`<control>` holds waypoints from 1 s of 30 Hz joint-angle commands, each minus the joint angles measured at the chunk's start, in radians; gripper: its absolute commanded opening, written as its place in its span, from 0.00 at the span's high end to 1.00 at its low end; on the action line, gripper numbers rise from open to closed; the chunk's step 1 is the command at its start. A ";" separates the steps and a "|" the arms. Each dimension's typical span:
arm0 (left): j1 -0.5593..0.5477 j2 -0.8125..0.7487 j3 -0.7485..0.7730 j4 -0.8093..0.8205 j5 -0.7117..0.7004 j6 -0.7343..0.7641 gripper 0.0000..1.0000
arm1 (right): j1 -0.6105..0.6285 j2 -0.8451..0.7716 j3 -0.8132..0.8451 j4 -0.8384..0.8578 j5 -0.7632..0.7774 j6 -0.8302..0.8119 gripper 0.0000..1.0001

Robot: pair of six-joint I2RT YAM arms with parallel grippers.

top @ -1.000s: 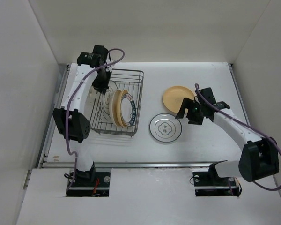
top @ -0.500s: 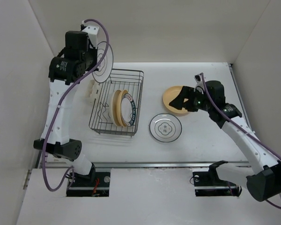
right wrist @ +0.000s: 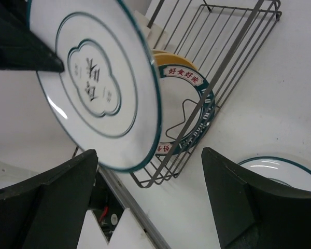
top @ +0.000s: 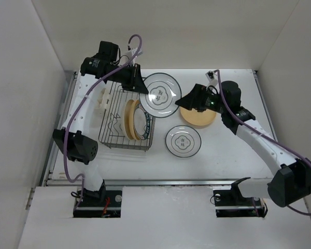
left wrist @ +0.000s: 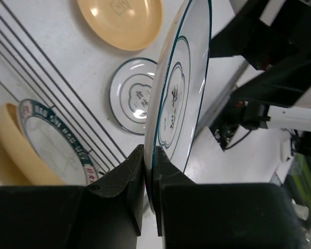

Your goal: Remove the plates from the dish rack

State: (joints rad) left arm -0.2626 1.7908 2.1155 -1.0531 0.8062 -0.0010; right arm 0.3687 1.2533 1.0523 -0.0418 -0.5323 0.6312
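The left gripper point(top: 138, 84) is clenched on the rim of a round white plate with a thin dark ring and a flower-shaped outline at its centre point(top: 160, 95). It holds the plate in the air just right of the rectangular dark wire dish rack point(top: 123, 147), tilted so that its face shows from above. The right gripper point(top: 189, 98) hangs just beside the plate's right edge with its jaws spread wide and the rim still loose between them, apparently placed to receive it.

Two plates lie flat on the white tabletop point(top: 228, 155), right of the rack. One is a plain tan-yellow round plate point(top: 199, 118), towards the far side and partly under the right gripper. The other is a second white plate with a thin dark ring point(top: 183, 141), nearer the arms.

At least one tan-yellow plate point(top: 128, 119) and a white plate with a wide dark-teal rim point(top: 145, 124) stand on edge in the rack, close together. The unloading looks roughly half done, with one plate in transit and the rack's last plates to come.
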 commanded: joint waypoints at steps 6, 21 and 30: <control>0.002 -0.067 -0.107 0.109 0.339 -0.082 1.00 | 0.012 0.115 0.018 0.151 0.002 0.093 0.31; -0.098 -0.067 -0.086 -0.071 -0.050 0.128 0.63 | 0.012 -0.075 -0.055 0.108 0.195 0.150 1.00; -0.107 -0.079 -0.051 -0.091 -0.280 0.128 0.00 | -0.017 -0.271 -0.107 -0.262 0.455 0.137 1.00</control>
State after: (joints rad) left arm -0.3775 1.7691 2.0251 -1.1206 0.6483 0.1139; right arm 0.3668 1.0523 0.9516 -0.1879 -0.2283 0.7708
